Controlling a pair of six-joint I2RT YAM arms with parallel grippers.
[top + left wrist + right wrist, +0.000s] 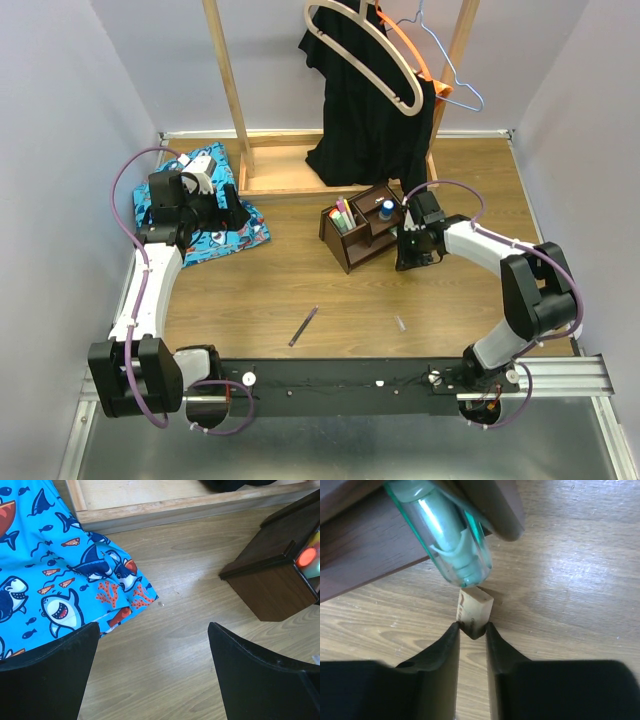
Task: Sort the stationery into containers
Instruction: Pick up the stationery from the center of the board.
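The dark brown organizer [362, 240] stands mid-table with markers [343, 213] and a small blue bottle [386, 208] in its slots. My right gripper [415, 252] is low at its right side and shut on the tan eraser [476, 609], pinched between the fingertips [451, 635]. A clear pale green marker [445, 535] lies just beyond the eraser against the organizer's wall [365, 550]. A thin purple pen [303, 326] lies on the table in front. My left gripper [152, 627] is open and empty over bare wood, left of the organizer [270, 575], where an orange marker cap [306, 557] shows.
The blue shark cloth [215, 215] lies under the left arm and shows in the left wrist view [45, 555]. The light wooden rack base [285, 165] with hanging black clothing [370, 100] stands behind. A small clear item [400, 323] lies near the front.
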